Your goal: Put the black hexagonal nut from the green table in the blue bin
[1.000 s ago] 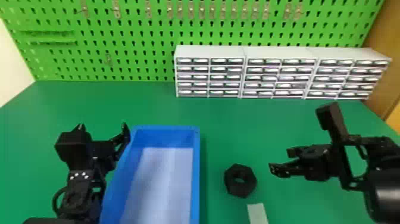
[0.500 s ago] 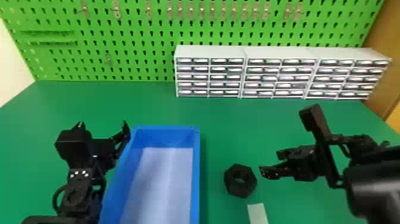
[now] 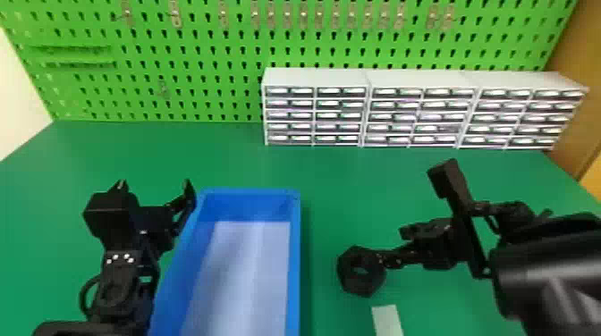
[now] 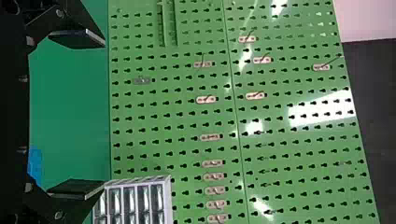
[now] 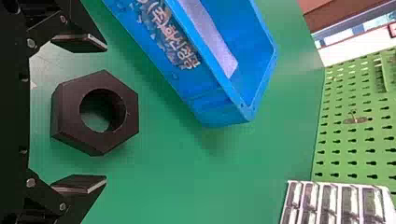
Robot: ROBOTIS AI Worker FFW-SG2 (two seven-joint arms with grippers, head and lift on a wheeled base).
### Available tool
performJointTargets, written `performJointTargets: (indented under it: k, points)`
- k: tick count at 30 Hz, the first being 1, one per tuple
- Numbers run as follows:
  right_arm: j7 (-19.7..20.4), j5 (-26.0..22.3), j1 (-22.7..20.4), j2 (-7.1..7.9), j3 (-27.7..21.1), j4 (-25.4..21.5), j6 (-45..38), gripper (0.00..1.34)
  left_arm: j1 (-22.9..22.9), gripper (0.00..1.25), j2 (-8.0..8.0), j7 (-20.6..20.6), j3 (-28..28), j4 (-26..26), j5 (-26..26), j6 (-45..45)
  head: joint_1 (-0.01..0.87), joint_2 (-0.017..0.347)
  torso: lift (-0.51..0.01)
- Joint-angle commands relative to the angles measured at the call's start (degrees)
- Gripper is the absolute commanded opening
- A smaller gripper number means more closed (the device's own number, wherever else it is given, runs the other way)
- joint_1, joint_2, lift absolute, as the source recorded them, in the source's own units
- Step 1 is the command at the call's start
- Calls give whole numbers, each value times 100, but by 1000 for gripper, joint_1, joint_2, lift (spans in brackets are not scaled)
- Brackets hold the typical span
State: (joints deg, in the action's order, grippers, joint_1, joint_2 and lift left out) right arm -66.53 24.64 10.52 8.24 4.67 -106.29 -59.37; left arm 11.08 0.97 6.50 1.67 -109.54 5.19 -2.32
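Comes to one black hexagonal nut (image 3: 348,279), one blue bin (image 3: 294,250), one pale strip (image 3: 387,319), one green table (image 3: 214,156) and one green pegboard (image 3: 201,49). Adds three white drawer cabinets (image 3: 313,78), over ten metal hooks (image 3: 223,14), one left gripper (image 3: 154,184) and one right gripper (image 3: 391,245).

In the head view, the bottom edge cuts off the near end of the blue bin (image 3: 294,259) and of a pale strip (image 3: 387,319), whose nature can't be told. The left arm (image 3: 117,286) runs out at the near edge, the right arm (image 3: 545,268) at the right. The far pegboard (image 3: 214,49) loses its top. What the drawers (image 3: 340,127) hold is too small to tell.
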Motion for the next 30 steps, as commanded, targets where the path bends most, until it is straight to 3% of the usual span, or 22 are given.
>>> performJointTargets:
  k: [1, 21, 30]
  points:
    - [0, 58, 47, -76, -1, 179, 154, 1051, -9, 1040, 0, 0, -9, 11, 8, -5, 657, 57, -95]
    - [202, 208, 240, -261, 69, 873, 725, 1048, -53, 1040, 0, 9, -53, 55, 17, 12, 657, 57, -95]
    - [413, -12, 284, -323, 78, 1146, 910, 1048, -62, 1040, 0, 9, -62, 55, 17, 30, 657, 57, -95]
